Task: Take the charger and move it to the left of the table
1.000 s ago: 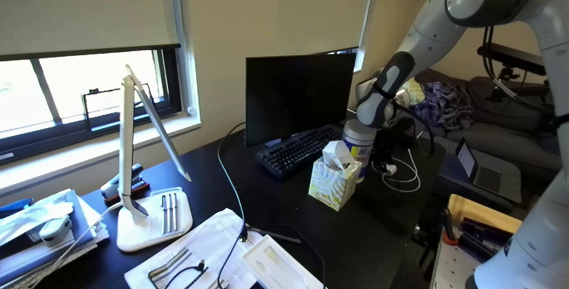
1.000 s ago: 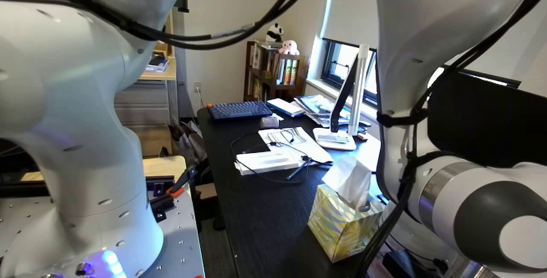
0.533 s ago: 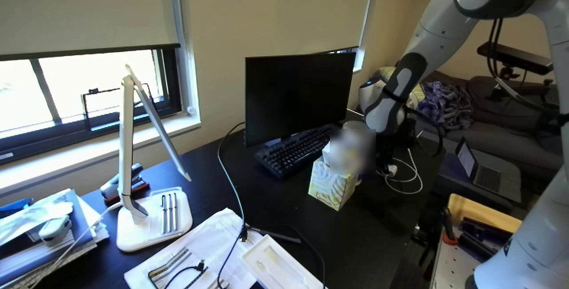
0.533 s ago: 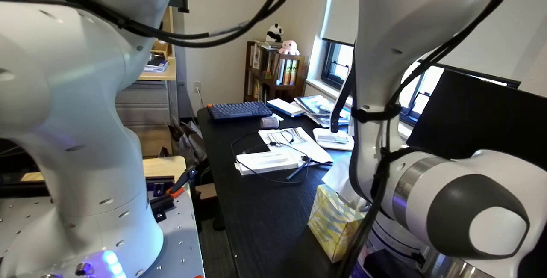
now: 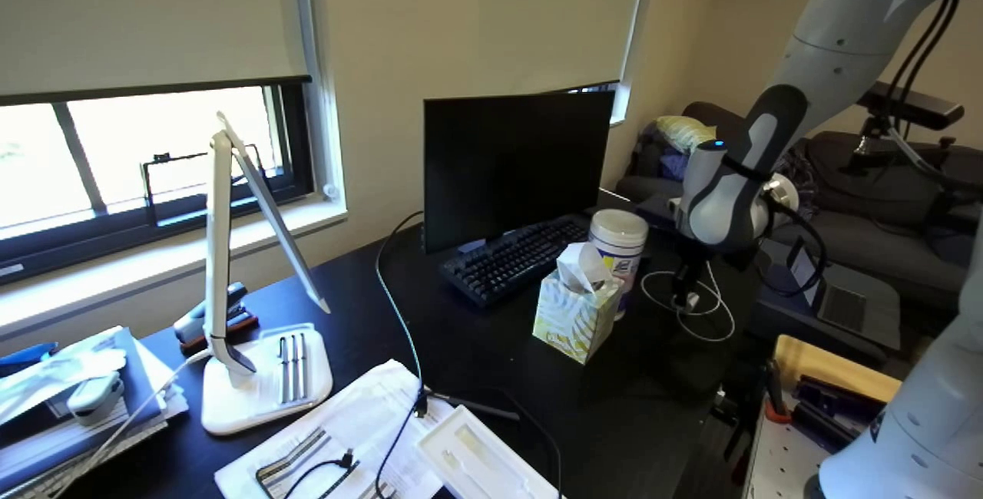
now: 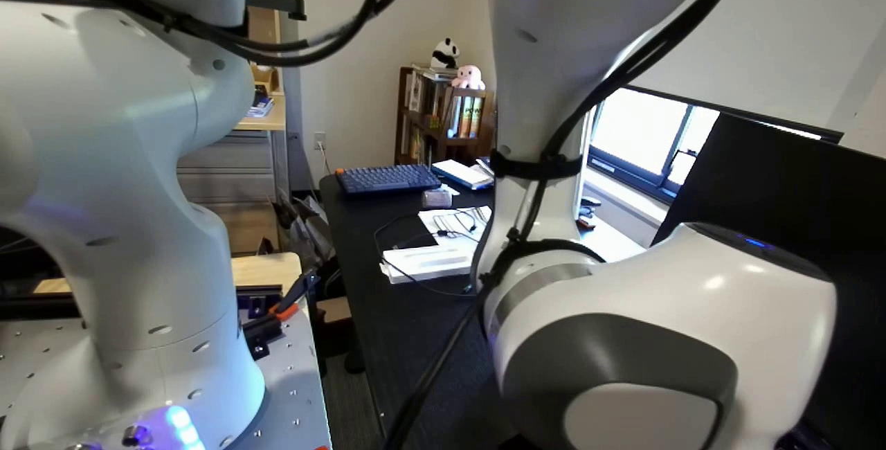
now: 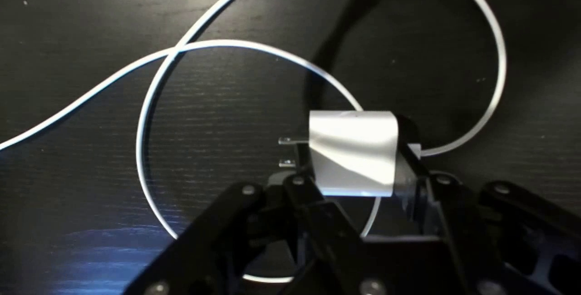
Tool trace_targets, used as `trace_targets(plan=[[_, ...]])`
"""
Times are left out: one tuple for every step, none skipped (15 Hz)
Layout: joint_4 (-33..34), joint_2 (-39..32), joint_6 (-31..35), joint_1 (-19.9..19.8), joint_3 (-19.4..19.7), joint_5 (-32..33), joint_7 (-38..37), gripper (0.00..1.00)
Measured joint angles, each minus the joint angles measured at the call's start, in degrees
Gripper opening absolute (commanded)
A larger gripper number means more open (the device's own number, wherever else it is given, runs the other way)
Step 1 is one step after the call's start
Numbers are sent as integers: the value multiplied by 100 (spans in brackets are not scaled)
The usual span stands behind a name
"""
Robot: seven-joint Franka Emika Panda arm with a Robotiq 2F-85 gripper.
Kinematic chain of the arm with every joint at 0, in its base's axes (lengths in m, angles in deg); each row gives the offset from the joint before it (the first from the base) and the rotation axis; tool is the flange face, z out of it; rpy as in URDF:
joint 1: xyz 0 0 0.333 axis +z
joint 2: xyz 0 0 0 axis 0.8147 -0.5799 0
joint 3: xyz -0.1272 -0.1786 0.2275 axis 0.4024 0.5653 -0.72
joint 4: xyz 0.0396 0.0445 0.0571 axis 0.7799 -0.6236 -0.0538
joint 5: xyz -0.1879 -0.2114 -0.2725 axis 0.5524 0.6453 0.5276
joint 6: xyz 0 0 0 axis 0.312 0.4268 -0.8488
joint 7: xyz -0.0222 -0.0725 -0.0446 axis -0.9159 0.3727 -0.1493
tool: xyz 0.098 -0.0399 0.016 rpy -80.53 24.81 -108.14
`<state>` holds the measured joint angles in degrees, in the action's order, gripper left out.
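Observation:
The charger is a white plug block (image 7: 354,154) with metal prongs and a thin white cord (image 7: 145,118) in loose loops. My gripper (image 7: 355,156) is shut on the block, with dark fingers (image 7: 303,161) at both ends. The prongs stick out past one finger, the cord plug past the other. In an exterior view the gripper (image 5: 682,299) holds the block (image 5: 692,302) low over the right part of the black table (image 5: 614,414), with the cord (image 5: 722,338) looped below. I cannot tell whether the block touches the table. The other exterior view shows table (image 6: 408,346); charger and gripper are hidden.
A tissue box (image 5: 572,318) and a wipes canister (image 5: 619,234) stand beside the gripper. Behind are a keyboard (image 5: 511,261) and monitor (image 5: 514,169). A white lamp (image 5: 223,253), papers (image 5: 361,407) and a white tray (image 5: 484,457) lie further along. The sofa (image 5: 814,230) stands beyond the table.
In an exterior view the arm has moved right, away from the canister, and the plug block and part of the cord moved with it. In the other exterior view the arm now covers the tissue box.

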<state>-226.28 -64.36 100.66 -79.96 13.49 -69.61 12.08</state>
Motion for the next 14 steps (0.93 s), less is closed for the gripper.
trace_targets(plan=[[-209, 136, 133, -92, -63, -7, 154, 20], [-399, 263, 212, -146, -125, -7, 300, 20], [-578, 376, 244, -154, -172, -7, 432, 20], [-737, 473, 244, -137, -209, 0, 544, 20], [-880, 557, 244, -90, -224, 18, 633, 20], [-1012, 628, 244, -23, -231, 27, 692, 20], [-1134, 696, 242, 62, -235, 40, 718, 20], [-1180, 732, 225, 94, -331, 45, 719, 20], [-1156, 744, 182, 82, -496, 40, 718, 45], [-1113, 751, 107, 65, -679, -4, 718, 45], [-1074, 765, 32, 59, -823, -61, 718, 45], [-1068, 793, -2, 59, -902, -80, 718, 45], [-1068, 813, -14, 54, -930, -82, 718, 20], [-1069, 825, -17, 34, -937, -82, 718, 20]])
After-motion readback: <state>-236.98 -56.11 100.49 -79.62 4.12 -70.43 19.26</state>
